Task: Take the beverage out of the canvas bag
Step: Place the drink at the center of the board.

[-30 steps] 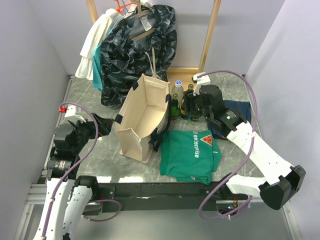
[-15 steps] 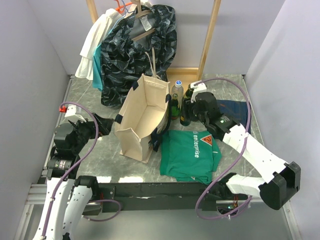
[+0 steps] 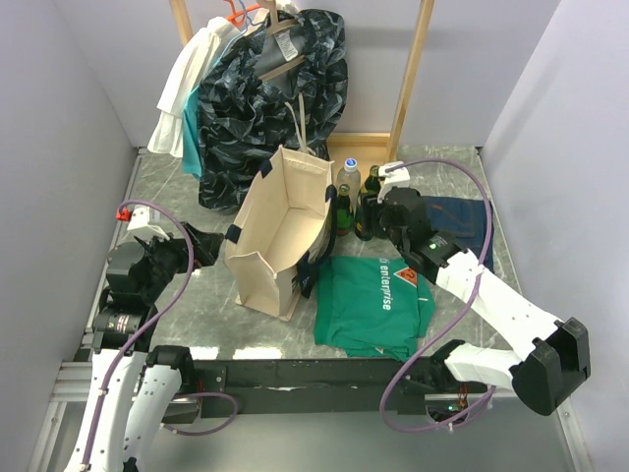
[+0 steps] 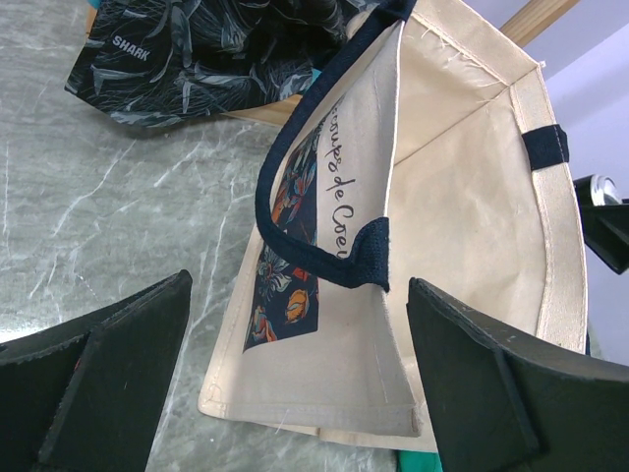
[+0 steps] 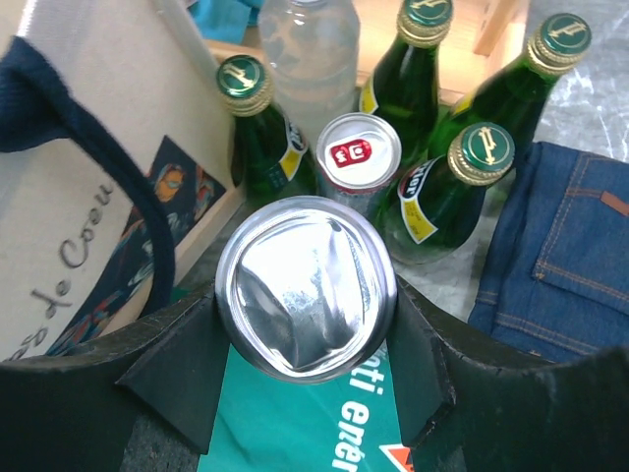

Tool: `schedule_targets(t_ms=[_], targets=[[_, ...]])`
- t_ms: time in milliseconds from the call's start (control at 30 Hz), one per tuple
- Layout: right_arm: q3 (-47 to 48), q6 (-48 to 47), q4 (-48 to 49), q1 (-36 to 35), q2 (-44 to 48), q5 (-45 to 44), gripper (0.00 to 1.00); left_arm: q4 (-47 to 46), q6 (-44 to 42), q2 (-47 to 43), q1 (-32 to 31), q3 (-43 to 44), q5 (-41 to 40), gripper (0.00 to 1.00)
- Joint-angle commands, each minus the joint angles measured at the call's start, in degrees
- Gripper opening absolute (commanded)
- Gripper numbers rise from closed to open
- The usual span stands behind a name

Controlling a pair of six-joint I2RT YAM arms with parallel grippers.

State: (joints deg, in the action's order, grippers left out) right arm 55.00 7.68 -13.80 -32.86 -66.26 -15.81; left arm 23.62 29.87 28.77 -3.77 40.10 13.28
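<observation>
The cream canvas bag (image 3: 280,231) with navy trim stands open-topped in the middle of the table; it also shows in the left wrist view (image 4: 462,197) and the right wrist view (image 5: 88,128). My right gripper (image 5: 307,320) is shut on a silver beverage can (image 5: 307,285), its shiny end facing the camera, just outside the bag and over the green shirt's edge. In the top view that gripper (image 3: 378,211) sits beside the cluster of bottles. My left gripper (image 4: 295,364) stands open left of the bag, a short way off, with nothing between its fingers (image 4: 108,374).
Several green glass bottles (image 5: 486,152), a clear bottle (image 5: 305,49) and a second can (image 5: 359,152) stand right of the bag. A green T-shirt (image 3: 375,305) lies in front, folded jeans (image 3: 462,216) at the right. Garments (image 3: 270,98) hang on a wooden rack (image 3: 413,69) behind.
My right arm has come down a little with the can, staying beside the bottle cluster. The left arm and the bag have not moved.
</observation>
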Motion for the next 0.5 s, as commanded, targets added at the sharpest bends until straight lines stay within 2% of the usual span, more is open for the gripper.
schedule_targets(t_ms=[0, 467], targets=[[-0.86, 1.19, 10.72, -0.01, 3.59, -4.22, 0.00, -1.29, 0.89, 0.05, 0.25, -0.11, 0.34, 0.96], [-2.00, 3.04, 12.83, -0.27, 0.96, -4.58, 0.00, -1.20, 0.89, -0.21, 0.25, -0.11, 0.43, 0.96]])
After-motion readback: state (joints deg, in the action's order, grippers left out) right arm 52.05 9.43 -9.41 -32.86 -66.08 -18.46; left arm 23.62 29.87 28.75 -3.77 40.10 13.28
